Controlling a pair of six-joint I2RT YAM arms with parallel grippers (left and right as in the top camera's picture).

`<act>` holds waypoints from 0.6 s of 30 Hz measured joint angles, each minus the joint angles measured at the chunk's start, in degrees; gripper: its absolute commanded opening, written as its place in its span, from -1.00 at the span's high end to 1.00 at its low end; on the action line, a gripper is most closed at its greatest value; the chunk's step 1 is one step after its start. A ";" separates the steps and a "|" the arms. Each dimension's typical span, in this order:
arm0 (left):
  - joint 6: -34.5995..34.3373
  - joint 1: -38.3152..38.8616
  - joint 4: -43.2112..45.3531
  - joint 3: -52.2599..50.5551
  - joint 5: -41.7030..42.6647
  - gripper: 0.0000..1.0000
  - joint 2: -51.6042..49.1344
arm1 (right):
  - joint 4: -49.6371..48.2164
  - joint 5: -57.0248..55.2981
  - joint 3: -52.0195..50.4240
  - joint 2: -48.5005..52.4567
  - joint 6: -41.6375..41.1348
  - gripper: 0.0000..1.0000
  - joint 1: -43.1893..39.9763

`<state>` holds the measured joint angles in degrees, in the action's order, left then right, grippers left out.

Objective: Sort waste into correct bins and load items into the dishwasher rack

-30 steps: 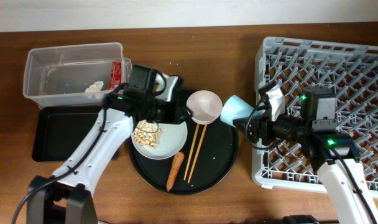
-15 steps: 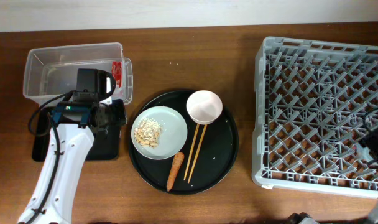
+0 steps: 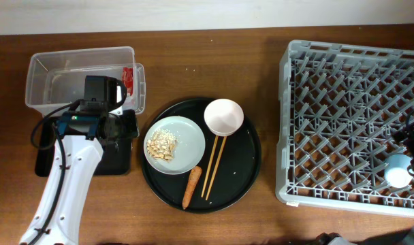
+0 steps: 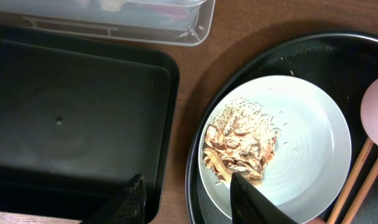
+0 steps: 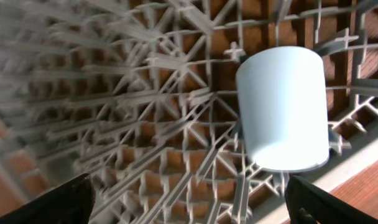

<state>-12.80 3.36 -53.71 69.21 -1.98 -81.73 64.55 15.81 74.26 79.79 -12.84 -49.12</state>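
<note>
The grey dishwasher rack (image 3: 343, 82) fills the right side. The light-blue cup (image 3: 399, 171) stands in its front right corner, and the right wrist view shows it (image 5: 282, 106) among the pegs. My right gripper (image 5: 189, 208) is open and empty just beside the cup. My left gripper (image 4: 189, 202) is open and empty over the gap between the shallow black tray (image 4: 71, 112) and the grey-green plate (image 4: 301, 143) of beige scraps (image 4: 239, 140). The clear tub (image 3: 71, 68) holds the red wrapper (image 3: 129, 78). The white bowl (image 3: 224, 116) and carrot stick (image 3: 191, 187) lie on the round tray. The tissue is hidden.
The large round black tray (image 3: 244, 170) sits mid-table with wooden chopsticks (image 3: 214, 163) lying on it beside the plate. My left arm (image 3: 71, 170) crosses the shallow black tray. The rack's lattice pegs (image 5: 145, 93) surround the cup.
My left gripper moved from over the plate to the left, beside the black tray. My right gripper carried the cup from the rack's left edge to its front right corner and let go.
</note>
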 measured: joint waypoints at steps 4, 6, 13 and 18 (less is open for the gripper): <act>0.00 0.00 -0.28 0.00 -0.02 0.14 0.00 | 6.08 -6.97 0.07 -1.86 0.33 0.70 2.10; 0.00 0.00 -0.96 0.00 0.00 0.14 0.00 | 5.68 -8.39 -2.86 -0.44 -0.02 0.74 2.10; 0.00 0.00 -1.18 0.00 -0.02 0.13 0.00 | 2.27 -16.24 -6.67 0.90 -3.50 0.74 2.10; 0.00 0.00 -1.16 0.00 -0.02 0.14 0.02 | 2.19 -16.92 -6.67 3.89 -3.67 0.74 2.10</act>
<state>-12.80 3.36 -54.87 69.21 -2.00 -81.71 66.74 -1.10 67.59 83.68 -16.51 -47.03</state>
